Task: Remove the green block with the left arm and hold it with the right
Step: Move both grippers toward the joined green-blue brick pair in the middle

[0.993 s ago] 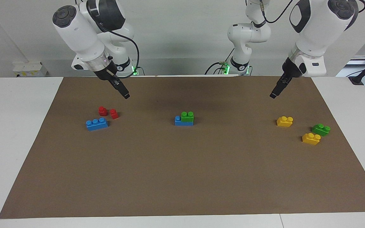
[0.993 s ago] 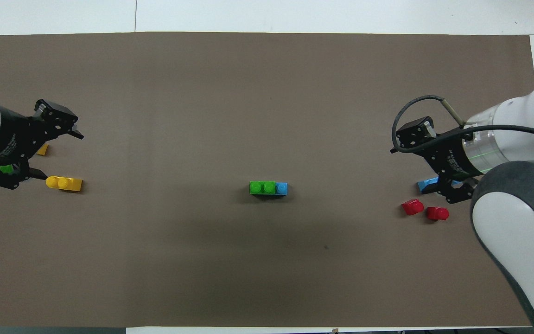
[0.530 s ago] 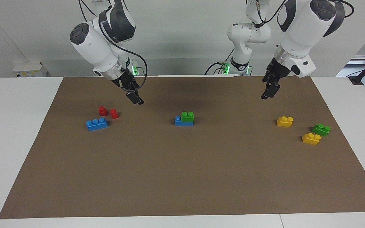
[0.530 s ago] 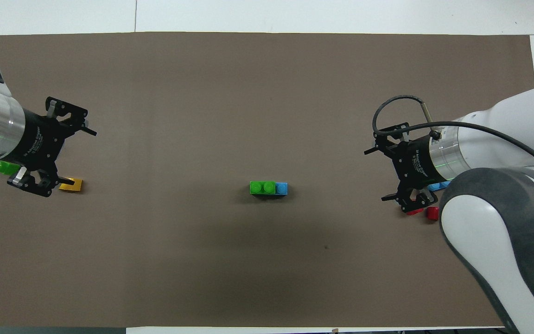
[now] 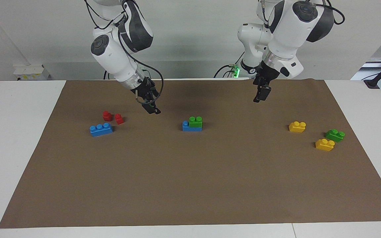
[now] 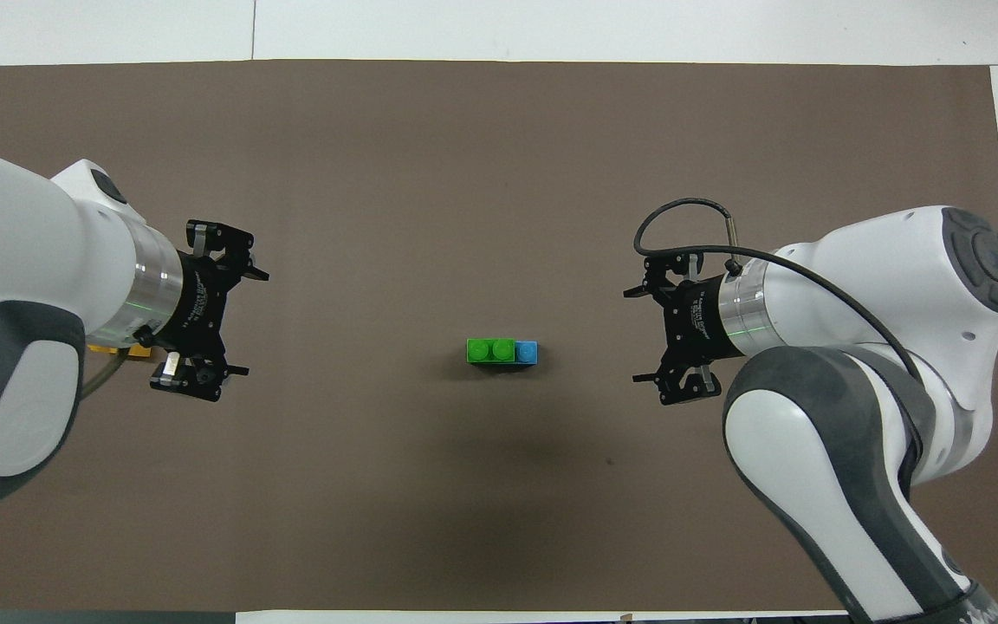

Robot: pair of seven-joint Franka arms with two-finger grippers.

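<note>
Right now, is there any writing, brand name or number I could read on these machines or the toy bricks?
White lettering on the black wrist of the left pincer: too small to read.
White lettering on the wrist of the right pincer: too small to read.
Green block and the other bricks: no writing visible.

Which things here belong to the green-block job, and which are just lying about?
In the job: green block stacked on blue brick mid-mat; left gripper and right gripper, both open, in the air either side of it.

Lying about: loose blue brick, two red pieces, two yellow bricks, darker green brick.
</note>
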